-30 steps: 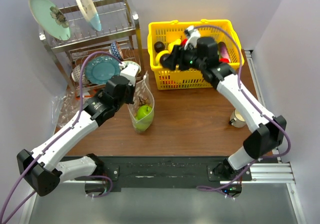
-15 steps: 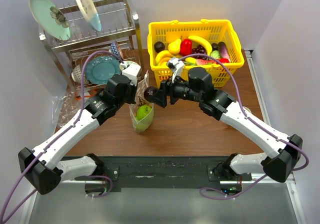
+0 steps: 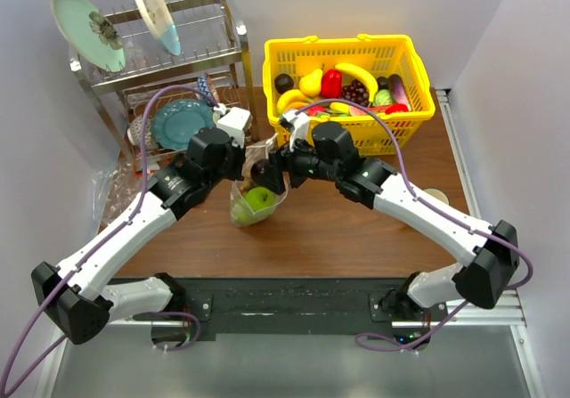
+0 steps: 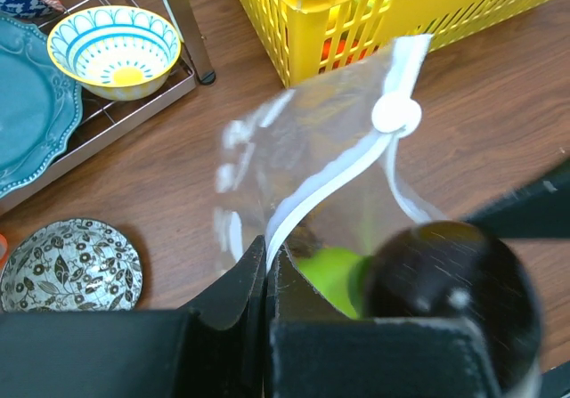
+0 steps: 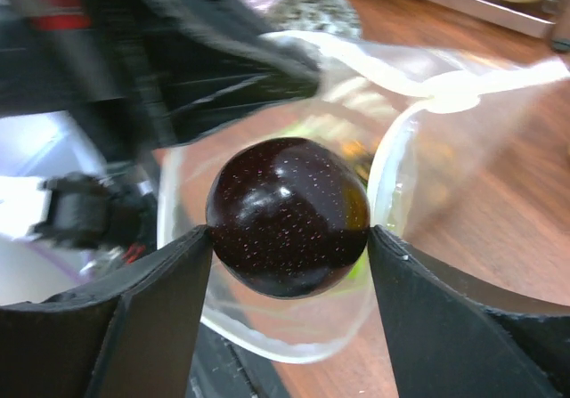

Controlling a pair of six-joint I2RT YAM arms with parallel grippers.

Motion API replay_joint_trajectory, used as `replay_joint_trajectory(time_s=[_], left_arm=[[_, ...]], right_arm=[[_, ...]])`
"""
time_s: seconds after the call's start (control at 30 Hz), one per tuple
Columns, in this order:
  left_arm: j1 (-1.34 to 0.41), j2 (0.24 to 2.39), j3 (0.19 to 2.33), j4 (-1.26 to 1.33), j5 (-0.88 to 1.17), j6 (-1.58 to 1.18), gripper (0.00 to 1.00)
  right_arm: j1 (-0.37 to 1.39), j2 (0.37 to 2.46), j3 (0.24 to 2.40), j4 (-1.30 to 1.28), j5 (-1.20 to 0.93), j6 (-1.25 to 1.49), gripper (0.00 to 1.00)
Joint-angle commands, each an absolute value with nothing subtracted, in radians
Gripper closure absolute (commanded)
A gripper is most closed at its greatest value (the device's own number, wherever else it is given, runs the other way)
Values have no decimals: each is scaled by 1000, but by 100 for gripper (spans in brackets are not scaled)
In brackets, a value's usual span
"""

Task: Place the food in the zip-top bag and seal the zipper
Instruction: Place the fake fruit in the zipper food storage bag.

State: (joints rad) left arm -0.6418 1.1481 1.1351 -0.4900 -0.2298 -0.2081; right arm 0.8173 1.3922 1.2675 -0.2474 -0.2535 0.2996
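Basket: yellow basket (image 3: 297, 138) is sitting at the far side of the surface (image 3: 356, 229); it is serving as the reference below.
Bag: clear bag (image 3: 252, 209) is standing on the surface just in front of the basket's left front corner, its mouth gaping upward.
Zipper: white zipper (image 4: 325, 189) is running along the mouth edge and is lying unsealed; its round slider (image 4: 396, 113) is sitting at the end nearest the basket.
Left pincer: left pincer (image 4: 267, 251) is pinching the bag's rim, its fingers (image 4: 227, 304) clamped together on the zipper partway along its left side.
Right pincer: right pincer (image 5: 289, 238) is gripping a dark fruit (image 5: 287, 215) on both sides, just in front of the basket's left front corner.
Dark fruit: glossy, near-black maroon ball; it is hanging over the bag's open mouth. Contact with the plastic cannot be told.
Apple: green apple (image 3: 258, 200) is lying at the bottom of the bag, farther from the basket than the dark fruit.
Rack: dish rack (image 3: 160, 69) is standing just left of the basket, carrying plates.
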Motion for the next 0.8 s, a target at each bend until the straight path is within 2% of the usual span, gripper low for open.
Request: replay_joint_trajectory(time_s=[0.0,0.07,0.1,0.13,0.47,0.57,0.77], left_arm=[[-638,1140,1180,-469,-212,-227,100],[-640,1138,1171,-462,-204,-221,100],[-638,1135,1169,-460,-203,-218,100],[-638,1135,1167,-462,-206,-216,100],[-638,1138,1149,-454,-195,-207,100],[-638,1137,1143,-445,-187,-210,95],[-638,1114,1124,-422,-183,-204,100]], right_arm=[[819,1408,1325,-247,-123,291,21],[818,1428,1348,-258,-114,305,12],[819,1433,1367,-264,-107,310,3],[818,1436,1371,-271,-106,316,1],[818,1348,1358,-311,-5,325,2],[816,1313,1345,-319,69,316,1],[816,1301,1381,-374,121,311,1]])
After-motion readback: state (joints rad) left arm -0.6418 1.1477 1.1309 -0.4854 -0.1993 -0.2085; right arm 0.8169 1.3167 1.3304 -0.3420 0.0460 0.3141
